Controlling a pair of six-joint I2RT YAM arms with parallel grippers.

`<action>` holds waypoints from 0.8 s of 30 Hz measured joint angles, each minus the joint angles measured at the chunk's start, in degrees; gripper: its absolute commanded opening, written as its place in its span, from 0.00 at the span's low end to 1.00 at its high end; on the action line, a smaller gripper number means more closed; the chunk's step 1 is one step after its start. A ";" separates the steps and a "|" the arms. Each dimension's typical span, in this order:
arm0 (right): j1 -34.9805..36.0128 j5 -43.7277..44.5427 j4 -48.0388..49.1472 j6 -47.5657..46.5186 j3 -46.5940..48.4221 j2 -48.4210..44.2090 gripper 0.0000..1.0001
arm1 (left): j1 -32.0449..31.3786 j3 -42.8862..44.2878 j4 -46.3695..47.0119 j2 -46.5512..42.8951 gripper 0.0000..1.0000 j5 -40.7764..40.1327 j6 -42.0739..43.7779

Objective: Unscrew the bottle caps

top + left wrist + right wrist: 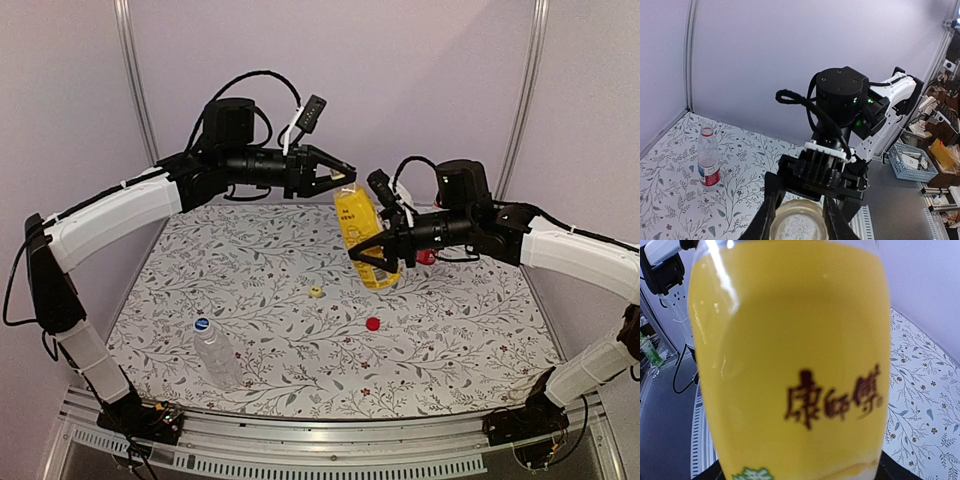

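Yellow-orange bottle (352, 215) aloft in opening right claw (378, 255), its uncapped mouth gripped by left claw (345, 181).

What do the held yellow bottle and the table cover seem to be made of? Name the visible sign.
Yellow bottle: probably thin clear plastic, glossy; bright highlights streak its see-through wall. Table cover: likely printed cloth or vinyl, matt; flat leaf pattern, no glare.
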 measured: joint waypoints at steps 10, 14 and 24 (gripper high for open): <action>0.00 4.76 0.15 0.13 -0.02 -1.18 0.99 | 0.02 0.39 -5.07 -0.07 0.00 -6.45 5.57; -0.20 8.63 -0.42 0.11 -0.02 -2.99 0.99 | 0.15 0.90 -7.39 -0.04 0.00 -12.59 8.55; -1.60 15.80 -1.03 0.44 -0.07 -6.10 0.99 | 1.18 5.38 -9.70 10.56 0.00 -24.68 14.49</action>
